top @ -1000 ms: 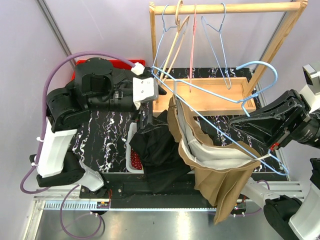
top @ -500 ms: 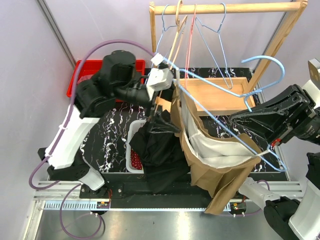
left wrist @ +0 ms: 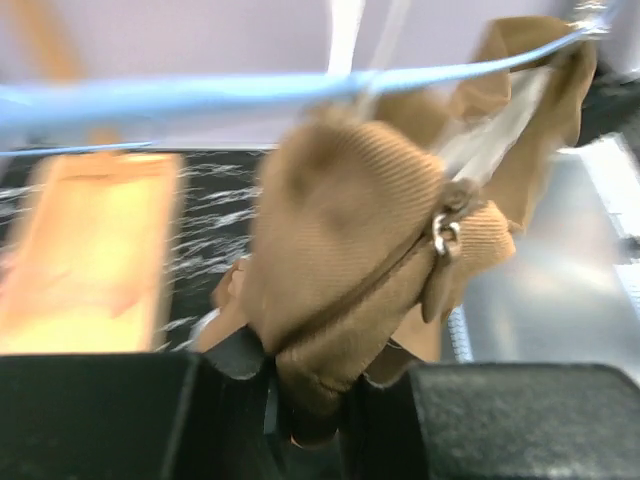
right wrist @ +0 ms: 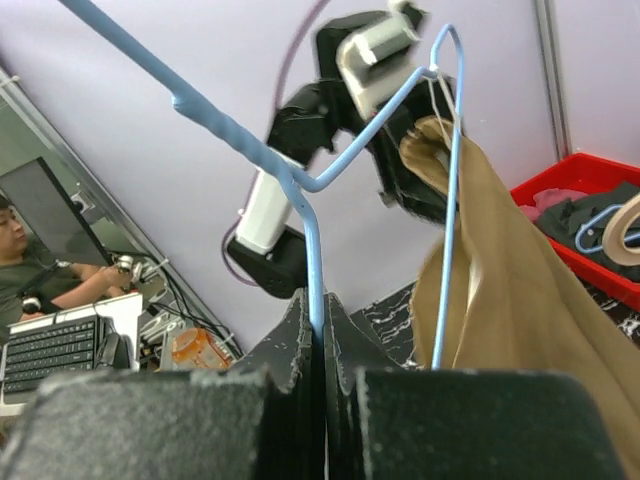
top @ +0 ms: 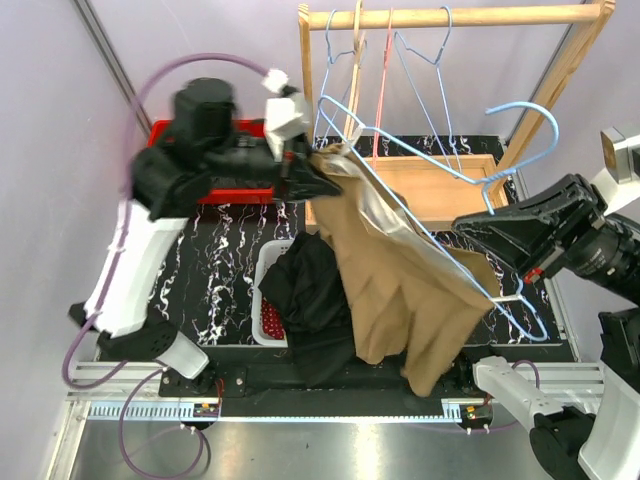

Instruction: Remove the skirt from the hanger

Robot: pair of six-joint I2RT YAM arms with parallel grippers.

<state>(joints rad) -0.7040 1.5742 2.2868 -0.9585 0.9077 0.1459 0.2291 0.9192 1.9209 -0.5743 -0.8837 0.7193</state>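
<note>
The tan skirt (top: pixel 400 280) hangs from the light blue wire hanger (top: pixel 440 170), hung by thin white loops at its ends. My left gripper (top: pixel 322 183) is raised at the hanger's left end and is shut on the skirt's zippered waistband corner (left wrist: pixel 350 230), which bunches between the jaws of that gripper (left wrist: pixel 310 390). The hanger wire (left wrist: pixel 200 95) crosses just above it. On the right, my right gripper (top: pixel 470 228) is shut on the hanger's neck (right wrist: pixel 315 260); in its wrist view this gripper (right wrist: pixel 322 315) has the skirt (right wrist: pixel 510 290) hanging to its right.
A wooden rack (top: pixel 450 15) with several other hangers stands at the back over a wooden tray base (top: pixel 440 190). A white basket (top: pixel 268 300) holding black clothing (top: pixel 305 285) sits mid-table. A red bin (top: pixel 165 130) is at the back left, behind my left arm.
My left gripper closed on the skirt's waistband and moved slightly toward the back. The waist opening collapsed and the skirt stretched along the hanger. The right gripper shifted slightly with the hanger.
</note>
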